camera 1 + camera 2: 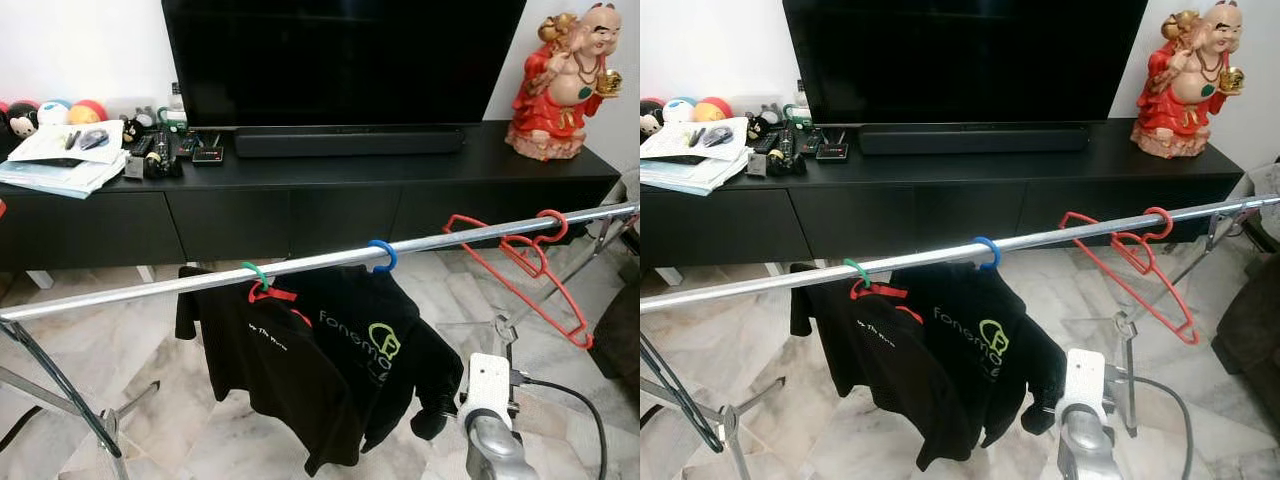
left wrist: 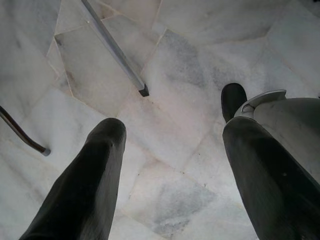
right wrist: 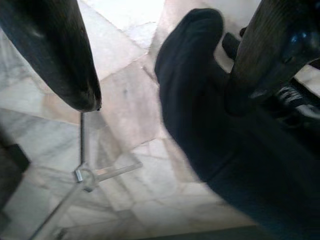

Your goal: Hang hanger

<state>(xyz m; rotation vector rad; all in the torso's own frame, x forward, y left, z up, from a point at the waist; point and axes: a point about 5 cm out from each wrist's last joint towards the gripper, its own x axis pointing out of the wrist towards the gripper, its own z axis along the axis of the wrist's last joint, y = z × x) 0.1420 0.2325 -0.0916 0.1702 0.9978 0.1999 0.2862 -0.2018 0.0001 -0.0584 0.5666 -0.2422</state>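
— Where was the hanger when you looked?

— The empty red wire hanger (image 1: 520, 262) already sat on the long silver metal rail (image 1: 300, 264), its hook over the bar near the right end, the frame tilted and dangling clear of the floor. I judged the hanging itself done; what was left, as far as I could tell, was only drawing my arm away.

— What did it look like?

— Thin, bright red, bare of clothing. Well apart from it along the rail hung two black shirts: a black printed T-shirt on a blue-hooked hanger (image 1: 381, 256) and another black shirt on a green-hooked hanger (image 1: 256, 275).

— And your end effectors?

— My right end effector (image 3: 160, 65) was spread wide and held nothing, low beside the sleeve of the black printed T-shirt (image 3: 200, 100). My left end effector (image 2: 170, 165) was also wide and empty, pointed at the pale marble floor (image 2: 180, 100). Behind the rail stood a low black TV surface (image 1: 400, 170) with a red laughing figurine (image 1: 565, 80).
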